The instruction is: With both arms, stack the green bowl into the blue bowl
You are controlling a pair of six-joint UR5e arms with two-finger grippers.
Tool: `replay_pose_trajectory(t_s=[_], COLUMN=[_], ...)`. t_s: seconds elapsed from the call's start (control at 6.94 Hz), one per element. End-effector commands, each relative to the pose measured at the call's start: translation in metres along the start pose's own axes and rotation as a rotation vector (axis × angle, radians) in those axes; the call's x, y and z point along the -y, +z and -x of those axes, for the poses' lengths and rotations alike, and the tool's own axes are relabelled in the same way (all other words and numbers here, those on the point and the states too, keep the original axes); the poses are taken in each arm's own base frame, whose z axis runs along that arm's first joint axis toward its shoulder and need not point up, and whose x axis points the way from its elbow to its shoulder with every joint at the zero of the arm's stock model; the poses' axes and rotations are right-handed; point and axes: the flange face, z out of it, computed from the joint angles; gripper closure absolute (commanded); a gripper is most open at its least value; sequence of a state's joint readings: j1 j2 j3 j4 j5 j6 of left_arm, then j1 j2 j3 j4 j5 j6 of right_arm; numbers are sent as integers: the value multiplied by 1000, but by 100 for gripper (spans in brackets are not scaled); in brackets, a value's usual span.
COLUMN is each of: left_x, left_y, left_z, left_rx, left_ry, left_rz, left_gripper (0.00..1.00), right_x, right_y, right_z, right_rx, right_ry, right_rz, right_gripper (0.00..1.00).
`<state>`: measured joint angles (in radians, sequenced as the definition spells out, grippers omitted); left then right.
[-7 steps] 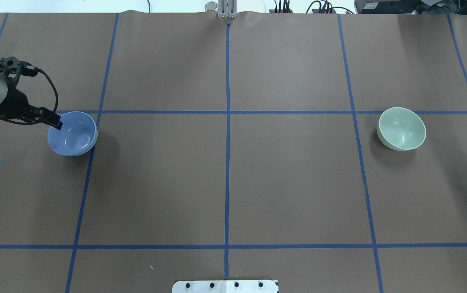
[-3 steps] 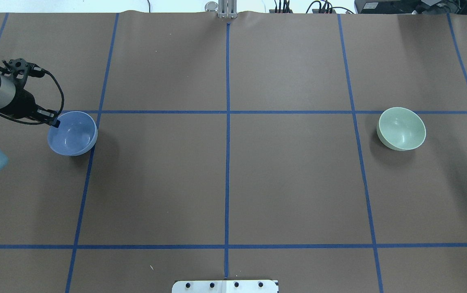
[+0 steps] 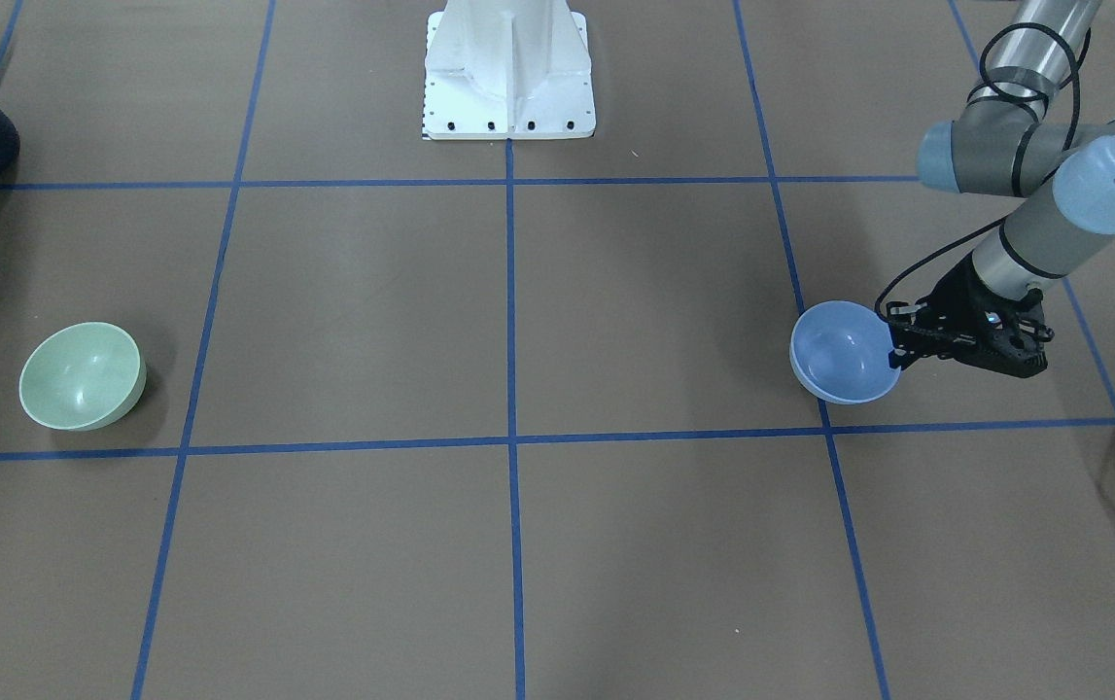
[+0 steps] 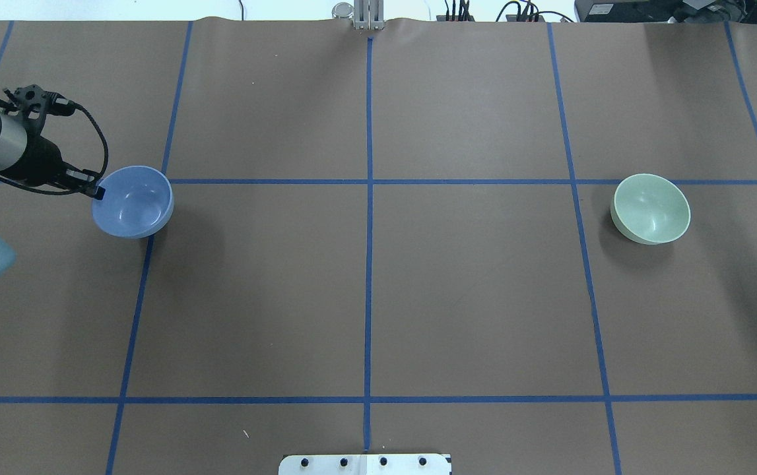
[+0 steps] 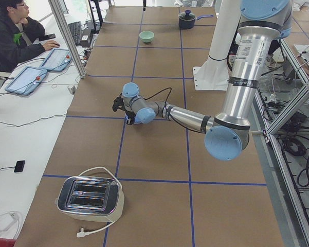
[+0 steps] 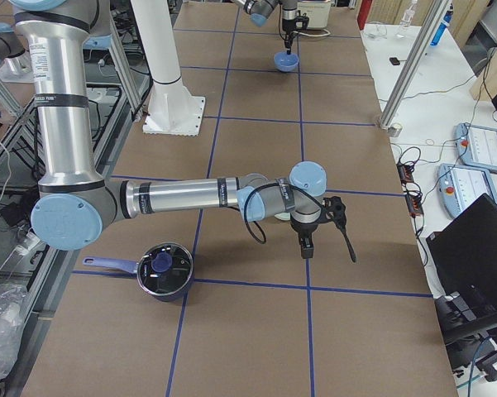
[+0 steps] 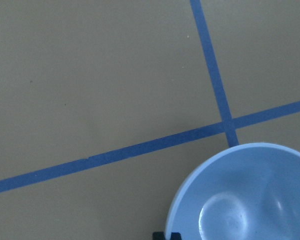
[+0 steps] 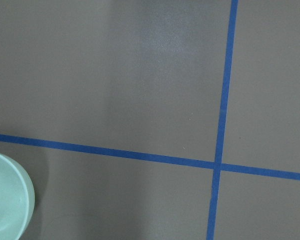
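Our left gripper [image 4: 96, 191] clamps the rim of the small round glossy periwinkle-blue plastic bowl [image 4: 135, 203]; whether our right gripper [image 6: 306, 246] is spread we can't judge.

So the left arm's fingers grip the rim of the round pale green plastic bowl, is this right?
Not quite: the left arm's fingers grip the rim of the round periwinkle-blue plastic bowl, not the green one, as the exterior front-facing view shows.

right gripper [image 6: 306, 250] pointing down, dark pot [image 6: 164, 271] nearby
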<state>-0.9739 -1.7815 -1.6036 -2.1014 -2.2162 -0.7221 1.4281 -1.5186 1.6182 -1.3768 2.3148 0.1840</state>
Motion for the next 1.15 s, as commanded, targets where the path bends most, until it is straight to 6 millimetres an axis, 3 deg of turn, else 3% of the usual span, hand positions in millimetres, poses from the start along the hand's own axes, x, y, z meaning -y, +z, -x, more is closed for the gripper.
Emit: replay_pose_trajectory(t_s=[0.0, 0.14, 0.29, 0.43, 0.58, 0.72, 1.01], left_x=[33, 34, 48, 48, 23, 8, -33], left_y=[-24, -9, -9, -1, 28, 40, 70], left_z=[-80, -139, -198, -250, -307, -345, -379], left_rx=[-87, -104, -80, -44, -27, -26, -2], left_ry=[-184, -254, -321, -319, -312, -296, -246], left_rz=[-49, 0, 39, 31, 16, -7, -20], left_gripper=[100, 100, 100, 100, 100, 100, 100], right_x=[0, 0, 0, 0, 0, 0, 0], right_y=[0, 0, 1, 1, 0, 0, 0], right_z=[-1, -1, -1, -1, 0, 0, 0], right_rx=[-1, -1, 0, 0, 1, 3, 3], right_ry=[4, 4, 6, 8, 10, 10, 13], right_rz=[0, 0, 2, 2, 1, 1, 1], right_gripper=[0, 0, 0, 0, 0, 0, 0])
